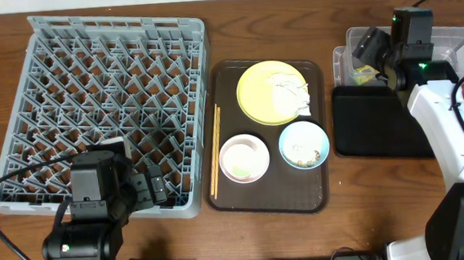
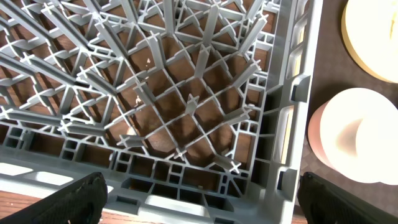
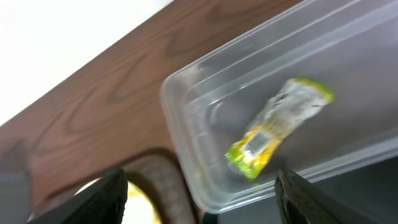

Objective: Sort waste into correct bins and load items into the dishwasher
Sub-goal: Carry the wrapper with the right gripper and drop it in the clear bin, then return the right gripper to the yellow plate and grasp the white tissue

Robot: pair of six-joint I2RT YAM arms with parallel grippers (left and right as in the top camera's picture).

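Observation:
The green-yellow wrapper (image 3: 277, 127) lies inside the clear tub (image 1: 357, 38), also seen from overhead (image 1: 365, 74). My right gripper (image 3: 202, 199) is open and empty above the tub's near corner (image 3: 186, 124). The black tray (image 1: 375, 120) lies in front of the tub. The crumpled napkin (image 1: 289, 93) rests on the yellow plate (image 1: 258, 91). The white-pinkish bowl (image 1: 244, 158), the blue bowl (image 1: 303, 145) with crumbs and the chopsticks (image 1: 215, 152) sit on the brown tray (image 1: 270, 203). My left gripper (image 2: 199, 202) is open and empty over the grey rack's front right corner (image 2: 186, 124).
The grey rack (image 1: 107, 106) fills the left half of the table. The brown tray lies between the rack and the black tray. The white-pinkish bowl (image 2: 351, 134) shows at the right of the left wrist view.

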